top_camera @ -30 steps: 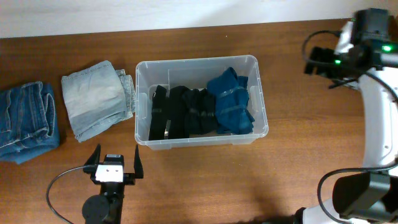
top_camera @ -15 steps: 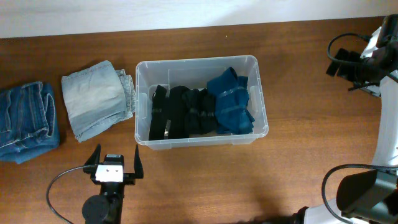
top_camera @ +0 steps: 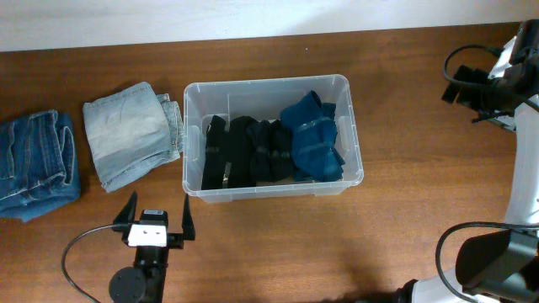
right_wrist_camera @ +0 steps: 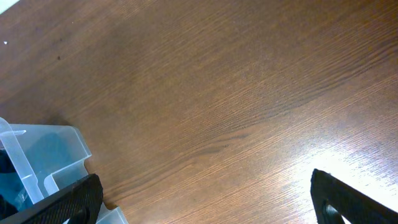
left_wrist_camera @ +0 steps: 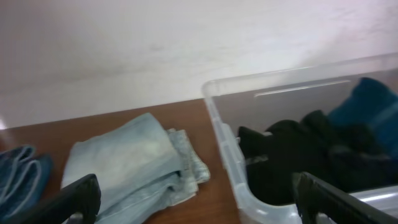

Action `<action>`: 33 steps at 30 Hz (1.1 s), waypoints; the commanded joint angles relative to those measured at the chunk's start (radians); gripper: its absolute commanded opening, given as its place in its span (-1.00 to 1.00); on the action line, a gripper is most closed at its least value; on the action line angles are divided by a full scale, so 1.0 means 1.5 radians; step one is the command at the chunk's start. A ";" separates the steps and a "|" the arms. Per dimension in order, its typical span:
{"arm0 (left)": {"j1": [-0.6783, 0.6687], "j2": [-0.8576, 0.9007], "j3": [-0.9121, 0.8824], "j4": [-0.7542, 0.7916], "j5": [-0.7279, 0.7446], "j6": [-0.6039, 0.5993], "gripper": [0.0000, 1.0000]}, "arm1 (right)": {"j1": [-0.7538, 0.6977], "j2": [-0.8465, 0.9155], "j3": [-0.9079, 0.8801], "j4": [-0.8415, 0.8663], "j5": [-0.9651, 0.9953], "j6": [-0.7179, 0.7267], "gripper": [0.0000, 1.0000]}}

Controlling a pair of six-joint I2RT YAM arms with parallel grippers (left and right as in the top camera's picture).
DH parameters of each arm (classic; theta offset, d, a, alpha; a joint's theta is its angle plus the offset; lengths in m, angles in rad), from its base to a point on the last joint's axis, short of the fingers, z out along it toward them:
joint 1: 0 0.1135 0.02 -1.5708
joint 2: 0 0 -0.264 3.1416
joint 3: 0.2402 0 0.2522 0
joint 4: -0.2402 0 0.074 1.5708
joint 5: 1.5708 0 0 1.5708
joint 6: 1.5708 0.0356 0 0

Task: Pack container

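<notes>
The clear plastic container (top_camera: 354, 150) stands mid-table and holds black garments (top_camera: 244, 151) and a blue garment (top_camera: 312, 139). It also shows in the left wrist view (left_wrist_camera: 217, 118) and at the lower left of the right wrist view (right_wrist_camera: 59, 149). A light-blue folded pair of jeans (top_camera: 126, 130) lies left of it, also in the left wrist view (left_wrist_camera: 124, 162). My left gripper (top_camera: 156, 219) is open and empty, in front of the container's left corner. My right gripper (top_camera: 459, 84) is open and empty, held high at the right, away from the container.
A darker blue folded pair of jeans (top_camera: 34, 164) lies at the far left edge, also in the left wrist view (left_wrist_camera: 18, 174). A white wall runs along the back of the table (top_camera: 404, 236). The right arm's base (top_camera: 488, 261) stands at the lower right.
My right arm swung to the right and away from the container between one second ago and half a second ago, then held still. The left arm has just begun to rise.
</notes>
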 commanded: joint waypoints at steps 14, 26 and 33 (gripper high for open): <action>0.004 0.297 0.554 -0.448 0.020 0.094 1.00 | -0.002 -0.003 0.004 -0.001 0.006 -0.005 0.97; 0.004 0.805 1.086 -0.863 -0.008 0.169 1.00 | -0.002 -0.003 0.004 -0.001 0.006 -0.005 0.97; 0.004 0.937 1.146 -0.855 -0.087 0.176 0.99 | -0.002 -0.003 0.004 0.000 0.006 -0.005 0.98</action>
